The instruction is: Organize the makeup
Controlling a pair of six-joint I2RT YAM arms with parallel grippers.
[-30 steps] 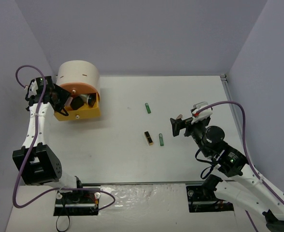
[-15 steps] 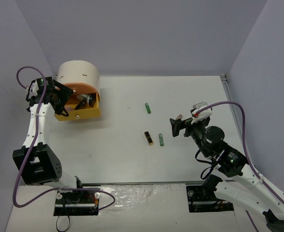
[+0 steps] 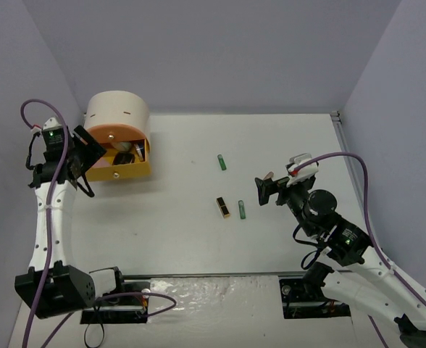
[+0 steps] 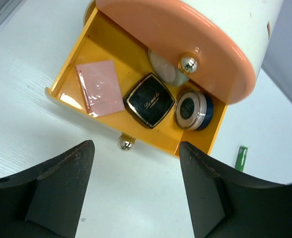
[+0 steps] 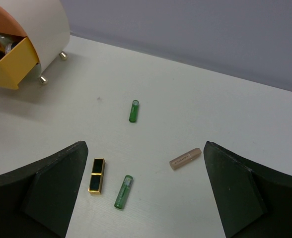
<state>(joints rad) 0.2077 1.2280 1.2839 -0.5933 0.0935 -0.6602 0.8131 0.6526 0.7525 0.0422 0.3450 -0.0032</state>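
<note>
My left gripper point(image 3: 88, 154) is open and empty, just left of the open yellow drawer point(image 3: 128, 171). In the left wrist view the gripper point(image 4: 136, 163) hovers above the table in front of the drawer point(image 4: 94, 39). The drawer holds a pink square compact point(image 4: 100, 87), a black square compact point(image 4: 149, 100), a blue round compact point(image 4: 193, 109) and a half-hidden sage one point(image 4: 163, 73). My right gripper point(image 3: 267, 190) is open and empty. Below it point(image 5: 145, 148) lie two green tubes point(image 5: 133, 110) point(image 5: 122, 191), a gold-black tube point(image 5: 97, 175) and a beige tube point(image 5: 185, 158).
The cream drum-shaped box point(image 3: 119, 112) stands at the back left, with its pink drawer point(image 4: 185, 44) above the yellow one. Both drawers have metal knobs point(image 4: 126, 144). Grey walls close in the table on three sides.
My left gripper has risen a little, and its arm has swung outward. The right arm and the tubes have not moved.
</note>
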